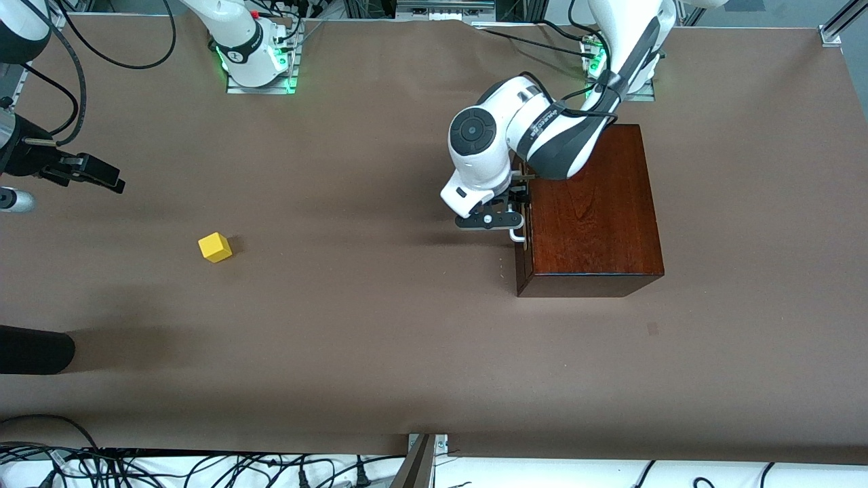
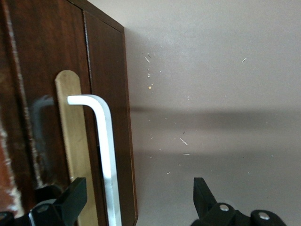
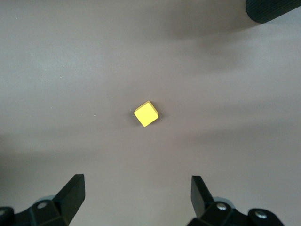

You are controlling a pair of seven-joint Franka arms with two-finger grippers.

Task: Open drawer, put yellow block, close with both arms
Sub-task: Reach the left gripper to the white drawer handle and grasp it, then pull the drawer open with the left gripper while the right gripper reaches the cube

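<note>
The dark reddish-brown wooden box (image 1: 590, 203) stands toward the left arm's end of the table. Its drawer (image 1: 521, 271) is pushed in flush, and the white bar handle (image 1: 517, 234) faces the right arm's end. My left gripper (image 1: 491, 218) is at the drawer front. It is open, and in the left wrist view the handle (image 2: 106, 146) runs between its fingers (image 2: 71, 200), untouched. The yellow block (image 1: 215, 247) lies alone on the table toward the right arm's end. My right gripper (image 1: 112, 181) hangs open and empty over bare table, away from the block (image 3: 146, 114).
A black rounded object (image 1: 34, 349) juts in at the right arm's end of the table, nearer the front camera than the block. Brown paper covers the table (image 1: 380, 339). Cables lie along the table's near edge and by the bases.
</note>
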